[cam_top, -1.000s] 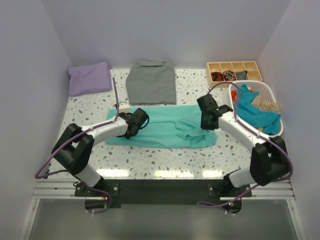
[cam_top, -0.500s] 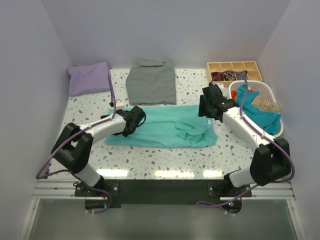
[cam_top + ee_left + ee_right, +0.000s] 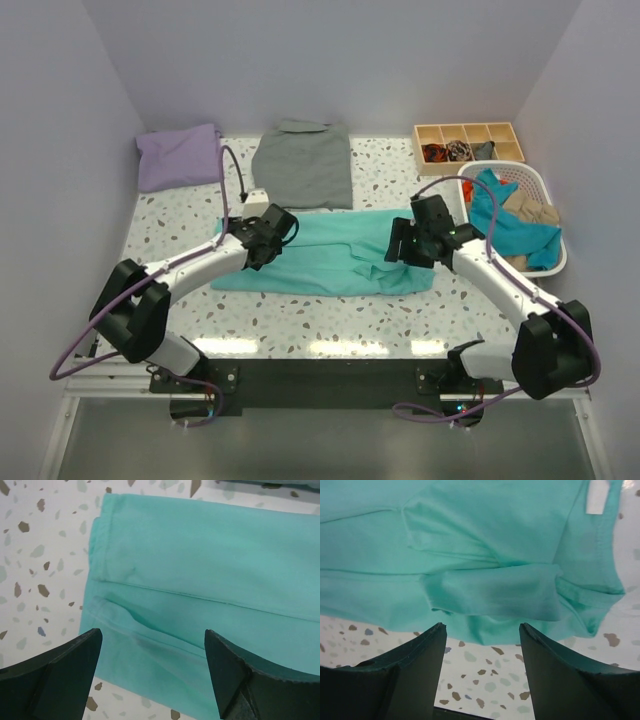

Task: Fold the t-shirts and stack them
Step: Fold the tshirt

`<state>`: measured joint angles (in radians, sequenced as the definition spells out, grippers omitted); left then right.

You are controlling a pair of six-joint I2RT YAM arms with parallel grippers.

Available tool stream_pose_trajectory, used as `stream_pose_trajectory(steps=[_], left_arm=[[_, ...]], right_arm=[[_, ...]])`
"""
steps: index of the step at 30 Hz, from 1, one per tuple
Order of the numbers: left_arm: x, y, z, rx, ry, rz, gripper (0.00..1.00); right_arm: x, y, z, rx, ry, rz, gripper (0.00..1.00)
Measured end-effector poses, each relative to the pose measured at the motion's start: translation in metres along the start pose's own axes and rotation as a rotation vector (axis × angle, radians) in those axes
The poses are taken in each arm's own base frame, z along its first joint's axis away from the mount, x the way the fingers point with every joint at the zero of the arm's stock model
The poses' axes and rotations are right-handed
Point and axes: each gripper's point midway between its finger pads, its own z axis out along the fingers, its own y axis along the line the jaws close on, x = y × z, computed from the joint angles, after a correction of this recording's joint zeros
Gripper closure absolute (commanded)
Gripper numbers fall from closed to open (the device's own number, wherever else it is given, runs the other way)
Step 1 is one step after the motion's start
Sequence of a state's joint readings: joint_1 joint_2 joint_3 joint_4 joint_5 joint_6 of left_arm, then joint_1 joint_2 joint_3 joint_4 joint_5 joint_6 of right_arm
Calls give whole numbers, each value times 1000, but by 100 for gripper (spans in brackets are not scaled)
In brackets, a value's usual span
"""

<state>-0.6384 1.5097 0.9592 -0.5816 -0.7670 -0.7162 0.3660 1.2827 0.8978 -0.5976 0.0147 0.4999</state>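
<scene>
Both reach inward, low over turquoise t-shirt (image 3: 330,255) ends: left pincer (image 3: 151,645) spread, right pincer (image 3: 481,630) spread.

Turquoise t-shirt (image 3: 210,570) — soft matt cloth; table (image 3: 170,215) — glossy speckled terrazzo; fingers (image 3: 385,680) matt black.

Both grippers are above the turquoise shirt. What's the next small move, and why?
Probably lower both onto the cloth and close. The left gripper is open above the left end of the turquoise t-shirt, and the right gripper is open above the bunched sleeve near the collar end. Neither holds cloth, and the shirt lies as a long strip, not yet folded across.
</scene>
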Motion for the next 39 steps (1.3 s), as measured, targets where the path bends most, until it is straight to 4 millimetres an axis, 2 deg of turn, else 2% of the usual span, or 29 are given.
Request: stream_pose_trajectory(steps=[5, 11, 21, 29, 33, 36, 37, 39], left_arm=[[-3, -23, -4, 104, -9, 10, 13], [-3, -33, -4, 154, -7, 8, 13], [2, -34, -3, 161, 5, 13, 11], [27, -25, 9, 115, 47, 53, 10], [30, -23, 11, 104, 51, 56, 10], [30, -23, 11, 100, 48, 54, 9], [29, -23, 11, 98, 47, 53, 9], [29, -22, 12, 95, 45, 54, 10]], right_arm=[[11, 18, 5, -102, 37, 42, 38], [8, 38, 6, -185, 39, 60, 41], [25, 52, 20, -204, 105, 44, 42], [36, 58, 28, -201, 142, 20, 42], [37, 60, 31, -205, 143, 15, 44], [39, 59, 39, -195, 153, 14, 50], [39, 59, 41, -190, 158, 13, 60], [39, 59, 47, -184, 168, 6, 71]])
